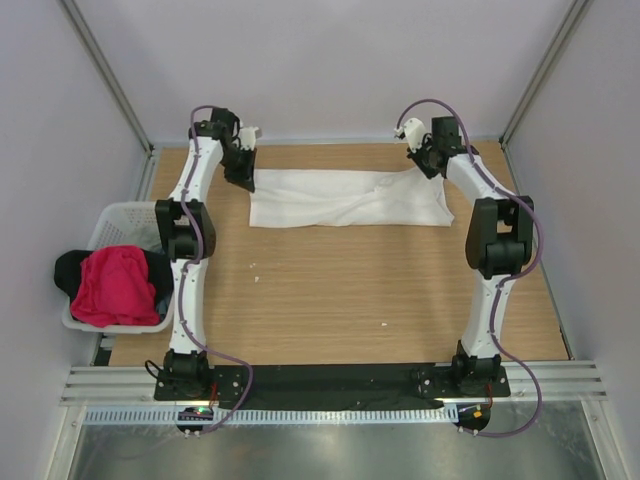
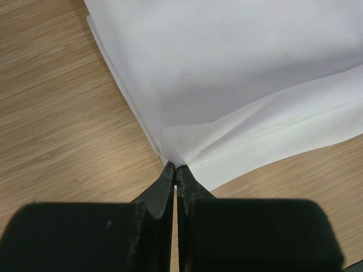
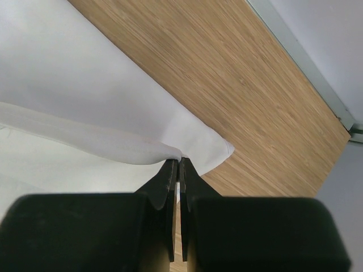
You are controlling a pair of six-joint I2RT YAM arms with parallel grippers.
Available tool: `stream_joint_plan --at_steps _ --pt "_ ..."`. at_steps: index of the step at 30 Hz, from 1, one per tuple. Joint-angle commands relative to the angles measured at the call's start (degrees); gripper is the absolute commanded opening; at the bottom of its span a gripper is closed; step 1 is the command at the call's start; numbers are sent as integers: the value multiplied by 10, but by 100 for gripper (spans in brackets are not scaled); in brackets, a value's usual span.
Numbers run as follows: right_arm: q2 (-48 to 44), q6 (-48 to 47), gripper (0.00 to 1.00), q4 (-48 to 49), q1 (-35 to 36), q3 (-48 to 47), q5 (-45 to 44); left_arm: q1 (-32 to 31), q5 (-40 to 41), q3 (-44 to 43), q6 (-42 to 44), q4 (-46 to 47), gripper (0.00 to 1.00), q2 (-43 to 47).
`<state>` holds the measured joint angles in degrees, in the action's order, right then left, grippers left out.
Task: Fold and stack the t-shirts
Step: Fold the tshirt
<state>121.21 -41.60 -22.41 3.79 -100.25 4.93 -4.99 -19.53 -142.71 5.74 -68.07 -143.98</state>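
Lying in the basket [image 1: 112, 213] beside the counter's [image 1: 330, 290] left edge are a pink-red t-shirt [image 1: 117, 285] and a black t-shirt [image 1: 66, 270]. Farther back the white t-shirt [image 1: 340, 200] lies spread out, left claw [image 2: 174, 167] and right claw [image 3: 177, 161] each pinched shut on one end. Thin and limp, it should sag unless held taut by its edges.

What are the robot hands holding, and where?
Both pinch the white t-shirt: left gripper at its far left corner, right gripper at its far right corner.
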Motion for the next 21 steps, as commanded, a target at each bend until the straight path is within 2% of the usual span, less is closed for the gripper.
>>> stream_joint_plan --at_steps 1,4,5,6,9,10,11,13,15,16,17,18,19,21 --pt "6 7 1 33 4 -31 -13 7 17 -25 -13 18 0 7" --pt "16 9 1 43 6 -36 -20 7 39 -29 -18 27 1 4" --pt "22 9 1 45 7 -39 -21 7 61 -39 -24 30 8 1" --pt "27 11 1 49 7 -44 -24 7 71 -44 -27 36 31 -1" --pt "37 21 5 85 16 -51 -73 6 81 -73 -26 43 57 3" --pt "35 26 9 96 19 -51 -88 4 85 -77 -27 44 59 8" --pt "31 31 30 115 21 -50 -109 2 86 -77 -31 47 59 23" --pt "11 43 45 127 21 -40 -124 0 74 -69 -31 45 61 40" --pt "-19 52 49 122 21 -25 -127 -5 51 -34 -31 44 62 66" --pt "-32 59 57 118 23 -16 -128 -5 44 -9 -31 48 62 75" --pt "-44 62 59 118 26 7 -128 -5 33 24 -30 59 62 108" --pt "-58 64 59 116 29 19 -128 -6 22 116 -25 104 62 126" --pt "-81 83 64 112 30 30 -129 -6 6 158 -21 130 62 145" --pt "-101 110 64 97 32 59 -116 -15 10 238 -3 187 63 172"
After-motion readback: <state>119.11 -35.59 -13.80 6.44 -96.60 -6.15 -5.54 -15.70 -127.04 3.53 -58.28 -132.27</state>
